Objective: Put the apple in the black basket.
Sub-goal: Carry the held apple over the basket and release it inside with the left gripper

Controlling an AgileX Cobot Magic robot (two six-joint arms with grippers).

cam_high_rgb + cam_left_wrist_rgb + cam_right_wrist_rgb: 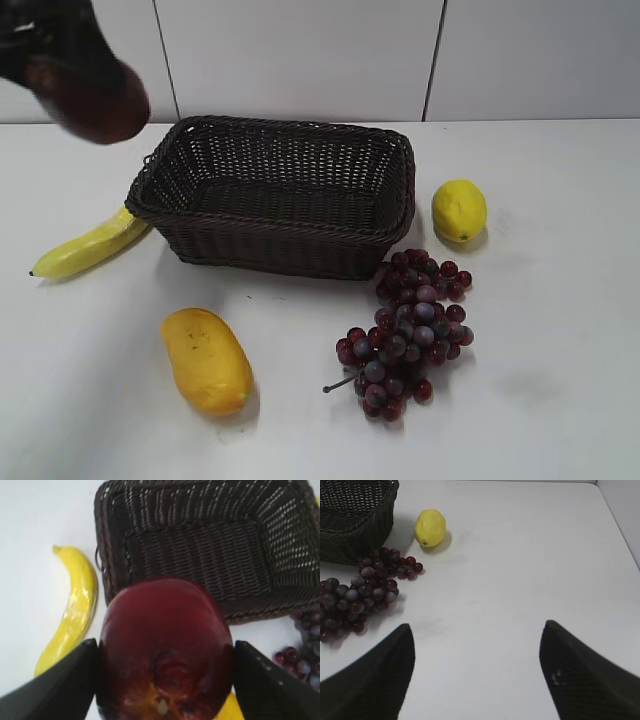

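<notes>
I'm seeing a glossy, smooth-skinned apple [165,650], centre frame, above the rough woven wicker of the black basket [200,545]; a waxy-smooth banana [75,610] at left; the fingers [60,685] look matt, finely textured black.

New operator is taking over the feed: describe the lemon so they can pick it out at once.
Find the black basket in the middle of the white table. Just off its right end sits the lemon, above the grapes. It is the small, rounded yellow fruit with a nub; the banana and mango lie left.
</notes>
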